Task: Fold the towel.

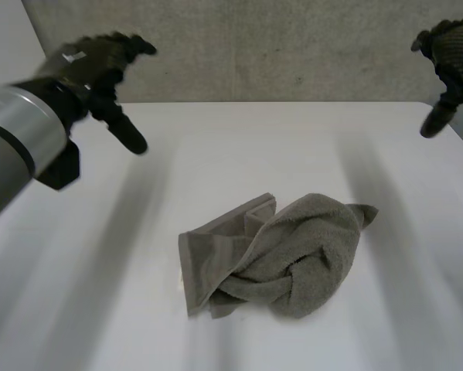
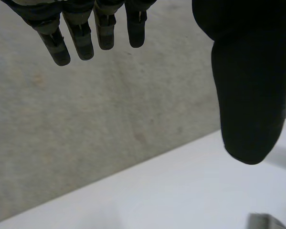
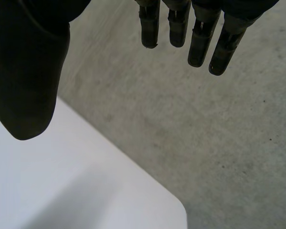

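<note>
We see a white table [image 1: 239, 139], and beyond its far edge, at 12 o'clock in the head view, a grey speckled surface [image 1: 293, 46] like concrete. The towel [image 1: 293, 251], grey-green terry, lies crumpled on the table a little toward 5 o'clock from its middle. A flatter hemmed part with stacked layers sits at the heap's 9 o'clock side, a rounded bunched mass at 3 o'clock, and a small pointed corner sticks out at 2 o'clock. The left hand [image 1: 100, 62] hangs above the table at 10 o'clock from the towel and the right hand [image 1: 455, 50] at 2 o'clock, both well apart from the cloth. The wrist views add detail: the left hand's fingers [image 2: 80, 40] are straight, apart from the thumb, holding nothing; the right hand's fingers [image 3: 200, 43] are likewise straight, thumb wide, empty. The right wrist view also shows a rounded table corner [image 3: 178, 212] with the grey surface past it. In the left wrist view a small grey shape [image 2: 267, 222] sits near the thumb tip; we cannot tell what it is
</note>
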